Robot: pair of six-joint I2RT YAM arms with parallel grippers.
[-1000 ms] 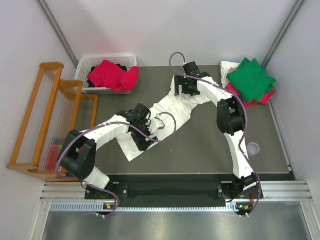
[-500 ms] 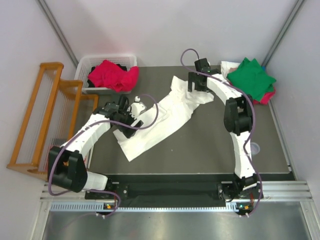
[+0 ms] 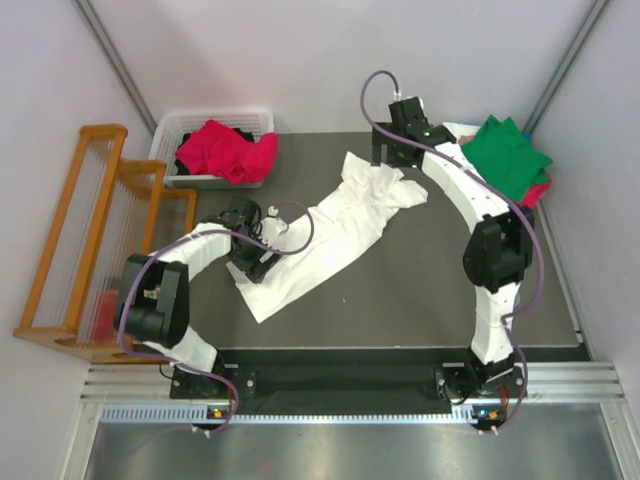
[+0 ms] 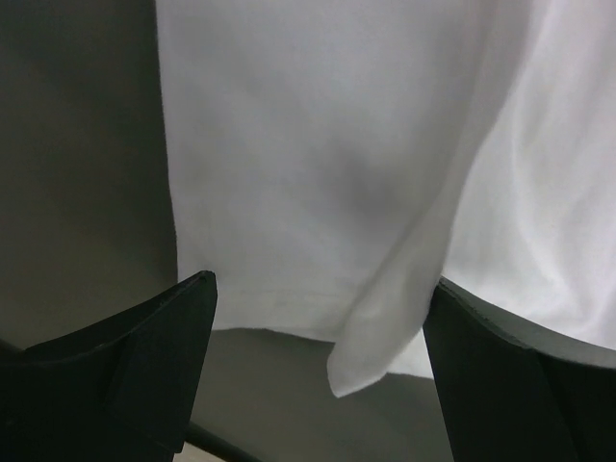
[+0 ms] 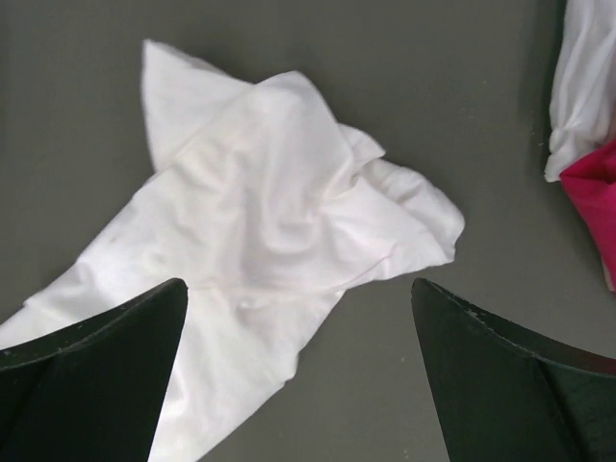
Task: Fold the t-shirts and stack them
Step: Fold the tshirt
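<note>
A large white t-shirt [image 3: 330,225] lies crumpled in a diagonal strip across the dark table. My left gripper [image 3: 252,262] hovers open over its near-left end. The left wrist view shows the shirt's hem [image 4: 289,192] and a loose corner between the spread fingers of that gripper [image 4: 322,289], which hold nothing. My right gripper [image 3: 392,158] is open above the far end, where bunched cloth [image 5: 269,212] lies below it [image 5: 298,289]. A folded green t-shirt [image 3: 505,155] rests on a crimson-pink one [image 3: 535,192] at the far right. Another crimson-pink t-shirt [image 3: 225,150] is heaped in the basket.
A white slotted basket [image 3: 165,130] stands at the far left corner. A wooden rack [image 3: 100,230] sits off the table's left side. White cloth [image 3: 455,135] lies beside the green stack, also in the right wrist view [image 5: 582,87]. A small clear round object [image 3: 508,297] sits near the right edge.
My left gripper left the shirt's middle, swung left, and now sits at the near-left end. The right gripper drew back toward the far edge, and the shirt's far end bunched up.
</note>
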